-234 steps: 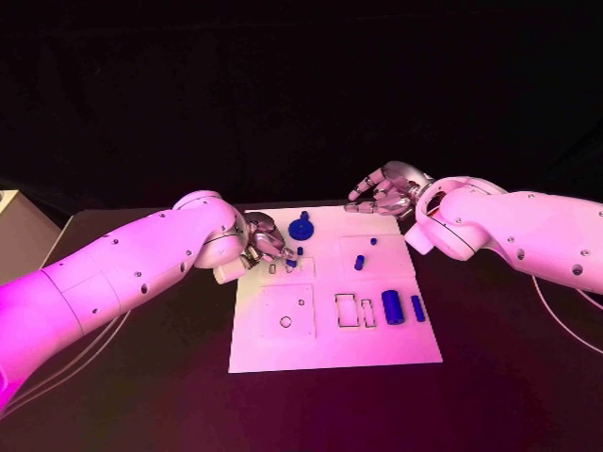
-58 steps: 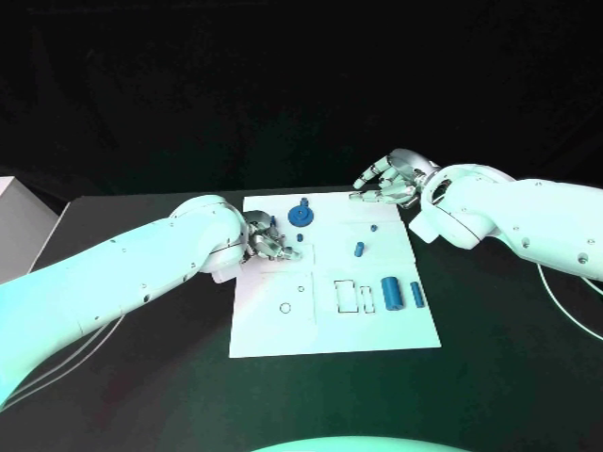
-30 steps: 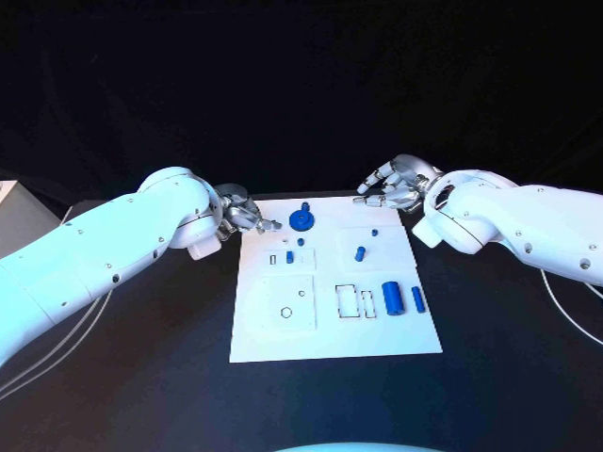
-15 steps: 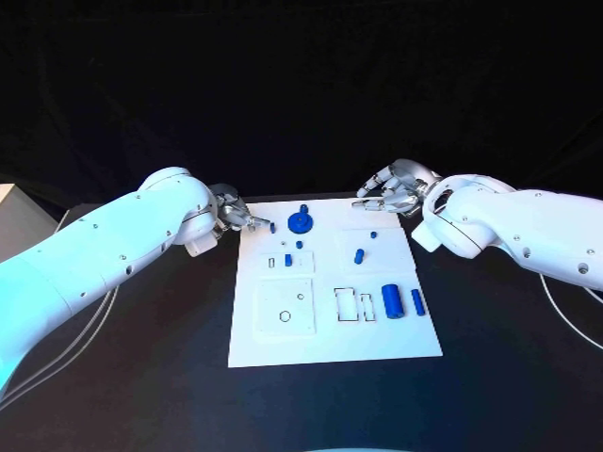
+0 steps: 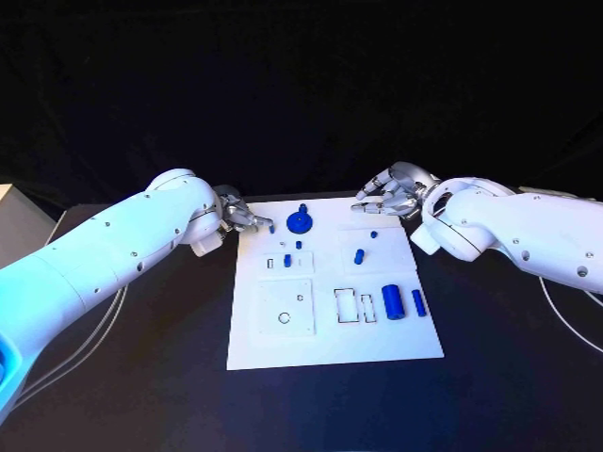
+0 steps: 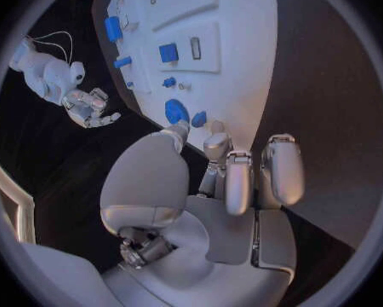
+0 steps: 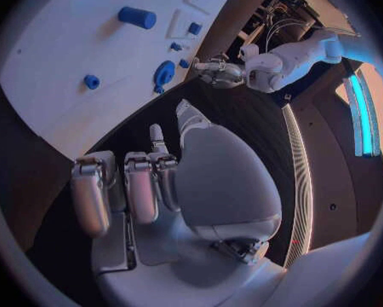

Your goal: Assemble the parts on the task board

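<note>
— Where do we have the hands?
— Our left hand [image 5: 237, 218] hovers at the task board's [image 5: 332, 344] far-left corner, fingers [image 6: 239, 181] curled, seemingly empty; our right hand [image 5: 390, 193] likewise, far-right corner.
— And the parts?
— On the board, on the worktop [image 5: 138, 377].

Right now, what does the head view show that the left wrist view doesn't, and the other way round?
Head view: the white left arm and right arm along their length, and the task board whole, down to its bare near edge.

Left wrist view: the left hand from behind, its fingertips close by a small blue piece at the board's edge. I cannot tell whether the piece is held.

Both: the board, the round blue part, the large blue cylinder and the right hand.
</note>
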Available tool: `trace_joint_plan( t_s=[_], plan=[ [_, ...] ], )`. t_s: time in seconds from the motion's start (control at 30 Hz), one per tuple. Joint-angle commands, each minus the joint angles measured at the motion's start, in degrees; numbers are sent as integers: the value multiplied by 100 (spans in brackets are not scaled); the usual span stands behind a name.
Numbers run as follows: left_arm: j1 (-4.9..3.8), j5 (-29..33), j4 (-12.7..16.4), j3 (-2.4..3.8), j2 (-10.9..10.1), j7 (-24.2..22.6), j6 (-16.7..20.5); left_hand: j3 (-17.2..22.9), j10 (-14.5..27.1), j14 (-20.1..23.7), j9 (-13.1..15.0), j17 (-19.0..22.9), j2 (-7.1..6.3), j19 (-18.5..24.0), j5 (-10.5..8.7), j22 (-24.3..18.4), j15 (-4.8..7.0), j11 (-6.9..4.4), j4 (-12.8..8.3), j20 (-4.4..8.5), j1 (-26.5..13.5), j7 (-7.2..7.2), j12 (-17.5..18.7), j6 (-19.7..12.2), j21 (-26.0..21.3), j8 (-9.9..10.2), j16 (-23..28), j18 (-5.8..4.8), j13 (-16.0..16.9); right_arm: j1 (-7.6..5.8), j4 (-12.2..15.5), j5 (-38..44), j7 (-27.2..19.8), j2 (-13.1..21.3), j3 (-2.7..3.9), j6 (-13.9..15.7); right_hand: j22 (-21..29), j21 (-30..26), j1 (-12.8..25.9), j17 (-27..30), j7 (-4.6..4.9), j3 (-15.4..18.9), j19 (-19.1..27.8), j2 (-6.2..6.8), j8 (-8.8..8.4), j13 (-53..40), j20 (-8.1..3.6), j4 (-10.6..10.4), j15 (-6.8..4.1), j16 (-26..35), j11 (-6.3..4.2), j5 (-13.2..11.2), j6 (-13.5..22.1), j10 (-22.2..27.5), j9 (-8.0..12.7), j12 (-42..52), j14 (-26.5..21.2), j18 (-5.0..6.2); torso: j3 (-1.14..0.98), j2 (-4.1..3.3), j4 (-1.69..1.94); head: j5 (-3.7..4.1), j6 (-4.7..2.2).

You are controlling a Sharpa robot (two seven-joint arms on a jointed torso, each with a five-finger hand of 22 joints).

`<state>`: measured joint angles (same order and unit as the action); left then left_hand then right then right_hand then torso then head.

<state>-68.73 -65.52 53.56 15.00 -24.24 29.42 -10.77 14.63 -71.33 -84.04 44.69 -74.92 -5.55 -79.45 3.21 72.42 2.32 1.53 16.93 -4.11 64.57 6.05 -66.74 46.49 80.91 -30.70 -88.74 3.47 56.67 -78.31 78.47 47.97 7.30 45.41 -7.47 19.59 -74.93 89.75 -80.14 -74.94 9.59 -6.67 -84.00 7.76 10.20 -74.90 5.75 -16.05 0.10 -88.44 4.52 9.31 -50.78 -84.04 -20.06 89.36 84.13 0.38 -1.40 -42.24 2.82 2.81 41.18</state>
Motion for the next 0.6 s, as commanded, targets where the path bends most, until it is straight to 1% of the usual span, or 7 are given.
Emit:
trace_joint_plan(
  t_s=[0.03, 0.1, 0.17, 0.27, 0.37, 0.47, 0.6],
  plan=[
    [-43, 121, -1, 5, 47, -78, 60, -39, 34, -516, -15, -1315, 14, -8, -19, -7, -53, 24, -5, -35, -43, 5, -4, 28, -29, 30, 30, 49, -1, 1, -11, 59, -52, -20, 2, -19, -1503, 21, 49, -1101, -1, -6, -598, 7, 20, -1411, 7, -37, 11, 37, 26, 26, 34, -481, -6, -23, 487, -37, -3, -9, 2, -1, 16],
    [-56, 131, -5, 4, 63, -79, 55, -46, 32, -517, -26, -1318, 17, -9, -19, -4, -55, 26, -5, -37, -57, 7, -9, 33, -28, 37, 28, 49, 4, 1, -13, 59, -52, -26, 2, -21, -1503, 21, 49, -1101, -1, -6, -598, 7, 20, -1411, 7, -37, 11, 37, 26, 26, 34, -481, -6, -23, 487, -37, -9, -8, 2, -6, 24],
    [-67, 138, -9, 4, 73, -80, 52, -52, 36, -517, -37, -1318, 24, -9, -19, -2, -56, 27, -5, -39, -71, 7, -7, 39, -27, 44, 28, 48, -2, 1, -15, 59, -51, -29, 2, -23, -1503, 21, 49, -1101, -1, -6, -598, 7, 20, -1411, 7, -37, 11, 37, 26, 26, 34, -481, -6, -23, 487, -37, -10, -4, 1, -4, 32],
    [-92, 152, -18, 4, 97, -83, 62, -53, 37, -517, -38, -1318, 24, -9, -19, -2, -56, 27, -5, -39, -72, 7, -7, 39, -27, 45, 28, 48, -2, 1, -21, 60, -50, -37, 2, -25, -1507, 25, 49, -1101, -1, -10, -600, 3, 21, -1415, 7, -34, 11, 38, 26, 36, 37, -485, -7, -20, 487, -38, -3, -5, -2, -4, 47],
    [-112, 172, -33, 3, 120, -90, 79, -52, 35, -519, -50, -1323, 39, -9, -18, -2, -58, 28, -7, -41, -77, 8, -11, 46, -27, 52, 24, 49, 2, 1, -25, 60, -48, -44, 2, -31, -1507, 25, 49, -1101, -1, -10, -600, 3, 21, -1415, 7, -34, 11, 38, 26, 36, 37, -485, -7, -20, 487, -38, -1, -1, -5, -3, 53],
    [-129, 188, -69, 2, 151, -95, 81, -27, 42, -519, -91, -1323, 65, -10, -16, 1, -60, 28, -21, -46, -14, 8, -13, 64, -26, 79, 23, 49, -7, 1, -28, 60, -47, -49, 2, -33, -1507, 25, 49, -1101, -1, -10, -600, 3, 21, -1415, 7, -34, 11, 38, 26, 36, 37, -485, -7, -20, 487, -38, -6, -1, -6, -2, 50],
    [-145, 196, -146, 0, 194, -99, 74, 31, 66, -517, -160, -1320, 83, -5, -17, -1, -63, 32, -27, -51, 127, 13, -3, 88, -28, 123, 24, 50, -38, 1, -26, 61, -47, -53, 2, -30, -1507, 25, 49, -1101, -1, -10, -600, 3, 21, -1415, 7, -34, 11, 38, 26, 36, 37, -485, -7, -20, 487, -38, -6, -4, -7, -1, 46]
  ],
)
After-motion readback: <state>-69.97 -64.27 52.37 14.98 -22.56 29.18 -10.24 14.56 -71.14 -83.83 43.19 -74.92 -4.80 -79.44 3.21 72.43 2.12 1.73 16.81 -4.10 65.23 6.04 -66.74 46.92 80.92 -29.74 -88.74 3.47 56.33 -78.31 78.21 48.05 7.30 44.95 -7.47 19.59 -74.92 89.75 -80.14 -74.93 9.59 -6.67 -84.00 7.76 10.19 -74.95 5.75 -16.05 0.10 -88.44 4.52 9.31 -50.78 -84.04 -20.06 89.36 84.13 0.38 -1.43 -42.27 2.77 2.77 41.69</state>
